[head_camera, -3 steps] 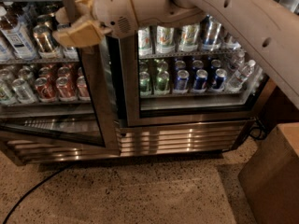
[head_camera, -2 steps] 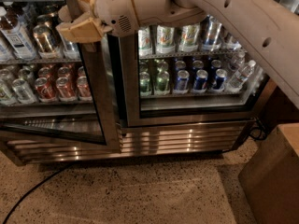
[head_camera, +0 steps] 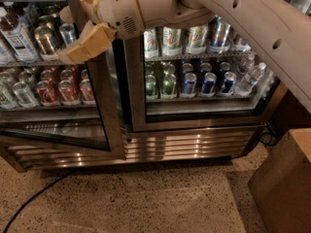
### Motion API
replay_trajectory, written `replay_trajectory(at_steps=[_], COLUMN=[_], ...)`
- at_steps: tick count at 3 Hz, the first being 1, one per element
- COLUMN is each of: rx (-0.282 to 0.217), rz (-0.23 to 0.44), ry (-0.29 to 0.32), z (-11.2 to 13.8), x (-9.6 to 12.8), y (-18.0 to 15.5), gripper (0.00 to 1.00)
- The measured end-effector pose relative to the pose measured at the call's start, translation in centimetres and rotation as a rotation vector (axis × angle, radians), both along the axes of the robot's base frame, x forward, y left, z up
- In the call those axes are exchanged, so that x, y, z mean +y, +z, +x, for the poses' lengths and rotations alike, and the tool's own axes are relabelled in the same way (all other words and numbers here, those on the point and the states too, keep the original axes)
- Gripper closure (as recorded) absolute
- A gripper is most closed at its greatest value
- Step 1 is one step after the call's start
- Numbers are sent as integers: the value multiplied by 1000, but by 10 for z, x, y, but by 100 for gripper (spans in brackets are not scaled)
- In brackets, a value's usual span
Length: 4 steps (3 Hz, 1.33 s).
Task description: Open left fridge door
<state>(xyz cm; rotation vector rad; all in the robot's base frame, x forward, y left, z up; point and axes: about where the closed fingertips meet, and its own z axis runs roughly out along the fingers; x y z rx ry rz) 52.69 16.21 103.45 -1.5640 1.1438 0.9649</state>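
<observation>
- Gripper [head_camera: 83,33]: at the upper left, at the end of the pale arm [head_camera: 233,18], which reaches in from the upper right. It sits against the upper part of the free-edge upright [head_camera: 109,120] of the left fridge door [head_camera: 53,81]. Its tan parts overlap that upright.
- Gripper state: spread, not clamped on the frame.
- Left fridge door: on the left half of the fridge [head_camera: 194,144]. It stands ajar. Its bottom rail runs at a slant to the louvred steel grille, and its free edge sits forward of the twin door's frame.
- Contents seen through the left pane: red and silver cans [head_camera: 58,89] on the lowest wire shelf, larger cans and a labelled bottle [head_camera: 17,33] on the shelf above.
- Right door [head_camera: 204,72]: flush with the cabinet. Green and blue cans [head_camera: 194,81] stand behind its glass, with pale cans on the shelf above.
- Floor [head_camera: 146,203]: speckled. A dark cable [head_camera: 34,200] runs across the lower left toward the base of the fridge.
- Right side: a brown box-like unit [head_camera: 286,188] stands near the fridge's right corner, with a dark cord [head_camera: 267,137] looped between them.
</observation>
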Motion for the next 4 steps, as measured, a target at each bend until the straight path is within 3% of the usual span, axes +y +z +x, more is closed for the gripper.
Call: replay_trajectory(at_steps=[1, 2, 4], rx=[-6, -30, -31], rz=[15, 30, 30], ry=[64, 160, 161], z=[-25, -86, -92], x=[8, 8, 8], y=[6, 23, 23], gripper=[0, 0, 0])
